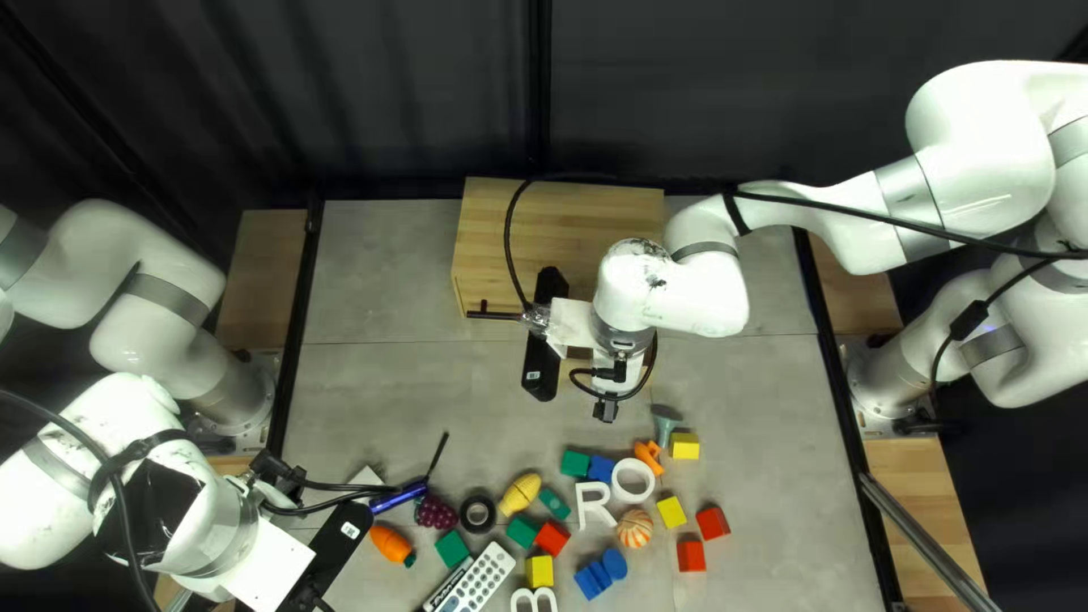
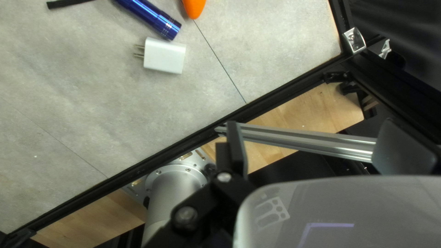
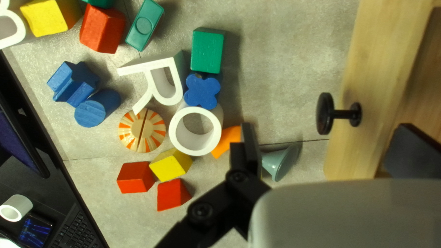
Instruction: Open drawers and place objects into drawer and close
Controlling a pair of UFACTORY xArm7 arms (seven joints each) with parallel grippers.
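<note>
A wooden cabinet [image 1: 487, 244] stands at the table's far side in the top left view. My right gripper [image 1: 544, 325] hovers by its near side, partly covering it. In the right wrist view a drawer front [image 3: 344, 160] with a black knob [image 3: 325, 113] lies ahead of my right gripper [image 3: 328, 149], which is open and empty. Beside it are a grey-green funnel [image 3: 279, 161], an orange piece [image 3: 228, 140] and a white ring [image 3: 196, 131]. Near the table's left edge is my left gripper [image 1: 332, 550]. In the left wrist view my left gripper [image 2: 312, 142] is open over the edge, holding nothing.
Ahead of the left gripper lie a white charger [image 2: 164, 56], a blue flashlight [image 2: 149, 17] and an orange carrot [image 2: 194, 7]. Grapes [image 1: 435, 510], black tape [image 1: 478, 513], a remote [image 1: 482, 576] and several blocks occupy the near table. A laptop [image 3: 71, 234] shows beyond the table's edge.
</note>
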